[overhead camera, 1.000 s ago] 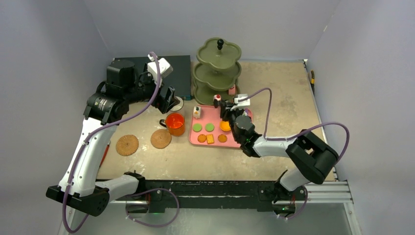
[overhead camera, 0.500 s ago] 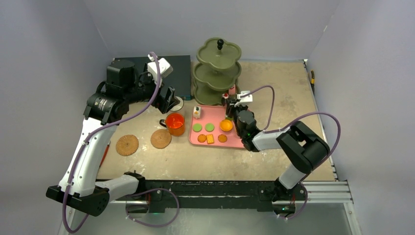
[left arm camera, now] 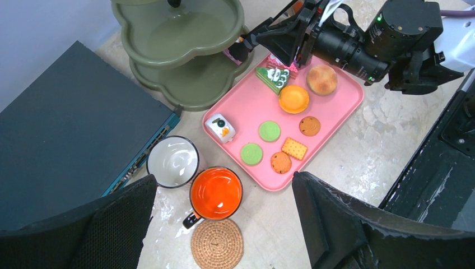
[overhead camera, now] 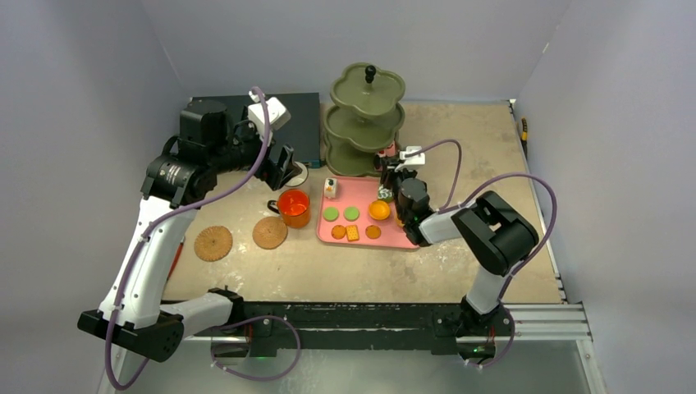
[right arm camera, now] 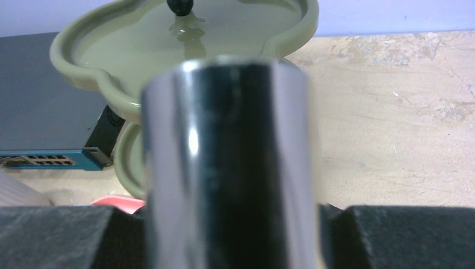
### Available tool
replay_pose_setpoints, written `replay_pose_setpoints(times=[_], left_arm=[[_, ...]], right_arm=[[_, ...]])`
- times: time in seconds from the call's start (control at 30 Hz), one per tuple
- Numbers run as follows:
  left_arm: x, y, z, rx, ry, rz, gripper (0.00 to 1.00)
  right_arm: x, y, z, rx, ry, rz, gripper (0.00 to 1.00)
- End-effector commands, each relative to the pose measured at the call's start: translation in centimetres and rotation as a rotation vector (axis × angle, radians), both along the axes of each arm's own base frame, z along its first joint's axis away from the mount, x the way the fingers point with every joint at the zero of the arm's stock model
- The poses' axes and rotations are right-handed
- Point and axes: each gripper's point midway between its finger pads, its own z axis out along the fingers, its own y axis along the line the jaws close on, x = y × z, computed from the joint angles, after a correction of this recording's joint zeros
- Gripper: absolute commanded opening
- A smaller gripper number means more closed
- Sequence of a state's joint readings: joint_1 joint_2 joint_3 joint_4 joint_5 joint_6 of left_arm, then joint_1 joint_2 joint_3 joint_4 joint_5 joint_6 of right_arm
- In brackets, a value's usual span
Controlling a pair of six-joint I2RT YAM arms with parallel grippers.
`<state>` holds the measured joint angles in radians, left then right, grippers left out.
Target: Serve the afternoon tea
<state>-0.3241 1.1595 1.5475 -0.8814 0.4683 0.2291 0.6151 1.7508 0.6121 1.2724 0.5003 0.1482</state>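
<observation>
The olive-green stand (overhead camera: 366, 123) stands at the back, its tiers bare in the left wrist view (left arm camera: 185, 50). My right gripper (overhead camera: 384, 164) is shut on a tiny pink cake (left arm camera: 237, 50) at the rim of the bottom tier. A shiny cylinder (right arm camera: 229, 168) blocks the right wrist view. Green biscuits (left arm camera: 269, 131) and an orange one (left arm camera: 293, 98) lie on the pink tray (left arm camera: 336, 101). My left gripper (left arm camera: 224, 224) is open and empty above the white mug (left arm camera: 172, 161) and orange mug (left arm camera: 216, 193). Two cork coasters (overhead camera: 213, 243) (overhead camera: 269, 232) lie left of the tray.
The dark-blue box (overhead camera: 299, 123) lies left of the stand, touching the white mug's side. The tray also holds a white cake (left arm camera: 219, 126), a green slice (left arm camera: 273, 77), a bun (left arm camera: 321, 79), brown cookies (left arm camera: 309, 125) and a square cracker (left arm camera: 294, 148).
My right gripper has moved from above the tray's far edge right and back to the stand's bottom tier. The left arm has not moved.
</observation>
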Motion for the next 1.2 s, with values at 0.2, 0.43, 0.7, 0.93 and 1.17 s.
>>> replay_pose_setpoints(times=[0.2, 0.43, 0.7, 0.93, 1.17], left_arm=[[0.3, -0.4, 0.2, -0.001, -0.019, -0.027, 0.91], [0.4, -0.6, 0.1, -0.003, -0.011, -0.029, 0.91], [1.2, -0.6, -0.7, -0.011, 0.025, 0.002, 0.95], [2.7, -0.4, -1.7, -0.006, 0.07, 0.065, 0.99], [4.5, 1.1, -2.5, 0.012, 0.089, 0.149, 0.99]], right_arm=[[1.7, 0.3, 1.3, 0.052, -0.079, 0.007, 0.31], [0.8, -0.5, 3.4, 0.082, -0.111, -0.007, 0.55], [-2.5, 1.0, 4.6, 0.098, -0.084, 0.063, 0.59], [-8.0, 6.5, 4.5, 0.137, -0.033, 0.188, 0.6], [-8.9, 10.8, 3.7, 0.128, -0.002, 0.255, 0.62]])
